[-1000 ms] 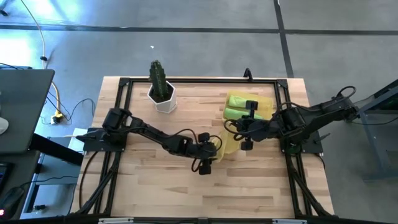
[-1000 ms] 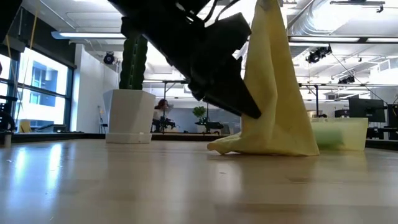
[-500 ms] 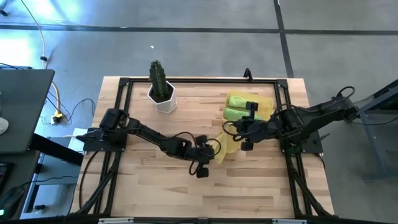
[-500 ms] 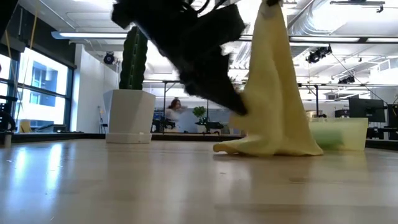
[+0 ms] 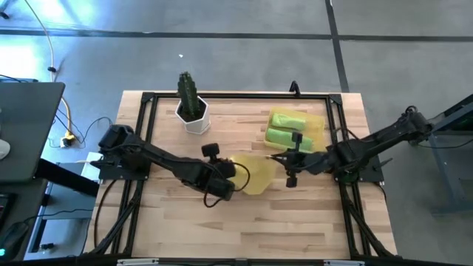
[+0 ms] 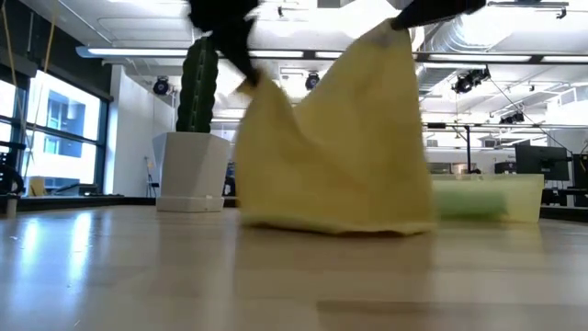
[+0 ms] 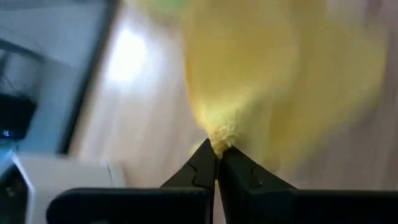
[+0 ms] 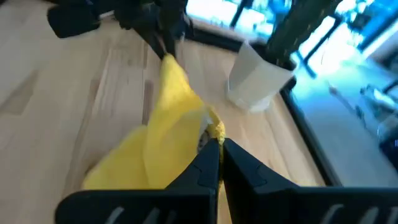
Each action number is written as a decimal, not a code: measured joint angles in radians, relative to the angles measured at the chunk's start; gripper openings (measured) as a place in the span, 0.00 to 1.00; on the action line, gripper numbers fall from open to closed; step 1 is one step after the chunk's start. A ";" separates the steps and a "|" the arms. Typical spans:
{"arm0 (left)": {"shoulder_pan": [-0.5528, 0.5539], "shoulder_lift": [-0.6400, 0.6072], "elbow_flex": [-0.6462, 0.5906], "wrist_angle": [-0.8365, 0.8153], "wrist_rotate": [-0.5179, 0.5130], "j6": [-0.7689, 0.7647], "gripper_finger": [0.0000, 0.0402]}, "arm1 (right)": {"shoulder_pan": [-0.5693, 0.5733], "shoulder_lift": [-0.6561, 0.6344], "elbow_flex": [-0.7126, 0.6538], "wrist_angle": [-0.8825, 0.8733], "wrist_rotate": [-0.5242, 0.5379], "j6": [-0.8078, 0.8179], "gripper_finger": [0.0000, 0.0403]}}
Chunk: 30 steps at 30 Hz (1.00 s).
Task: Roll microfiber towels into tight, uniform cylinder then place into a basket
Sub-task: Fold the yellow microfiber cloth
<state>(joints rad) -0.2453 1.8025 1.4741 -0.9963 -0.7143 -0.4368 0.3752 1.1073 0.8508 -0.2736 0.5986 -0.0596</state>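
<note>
left gripper (image 7: 217,149): clamped on one corner of the bright yellow microfiber towel (image 5: 255,171), mid-table
right gripper (image 8: 214,144): pinching the opposite corner, at 3 o'clock of the left
towel: stretched between both, lower edge sagging on the wooden table (image 5: 295,222)
translucent yellow plastic basket (image 5: 319,122): 1 o'clock of towel, two rolled lime green towels (image 5: 287,127) inside

Left arm reaches toward 3 o'clock, left tool (image 5: 230,164) pinched closed at mid-table. Right arm reaches toward 9 o'clock, right tool (image 5: 277,158) likewise clamped, fingers (image 8: 208,155) together.
</note>
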 joint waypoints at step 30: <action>0.080 -0.192 0.215 -0.350 -0.368 -0.005 0.00 | -0.166 -0.187 -0.145 0.535 0.002 -0.439 0.00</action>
<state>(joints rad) -0.1653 1.6108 1.6894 -1.3460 -1.0819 -0.4414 0.2089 0.9200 0.7055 0.2615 0.6006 -0.4981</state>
